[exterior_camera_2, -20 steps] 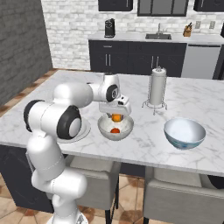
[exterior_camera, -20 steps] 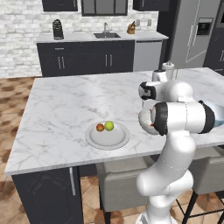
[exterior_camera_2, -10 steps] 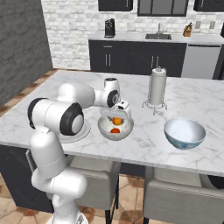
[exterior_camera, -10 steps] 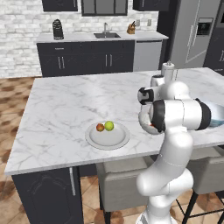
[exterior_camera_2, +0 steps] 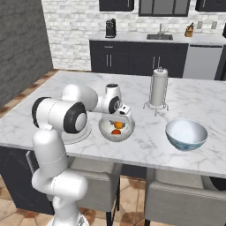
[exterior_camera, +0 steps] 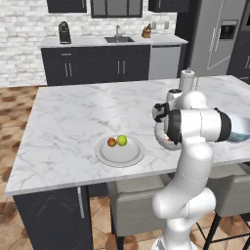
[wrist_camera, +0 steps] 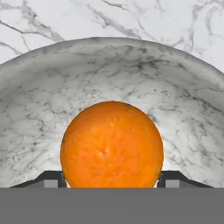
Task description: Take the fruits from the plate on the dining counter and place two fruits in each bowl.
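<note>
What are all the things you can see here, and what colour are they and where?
Plate: one, pale grey-white, near the front edge of the dining counter.
Fruits on the plate: two, one yellow-green, one brownish-red, side by side.
Speckled bowl: one, white-grey, on the counter beside the plate.
Fruits in the speckled bowl: two, an orange one between the fingertips and a red-orange one at the bottom.
Blue bowl: one, light blue with pale inside, holding no fruit, further along the counter.
Paper towel holder: one, silvery, standing behind the bowls.
Coffee machine: one, black, on the back counter.
Sink tap: one, on the back counter.
Fridge: one, grey, back right.
Gripper: one, over the speckled bowl, around the orange fruit.
</note>
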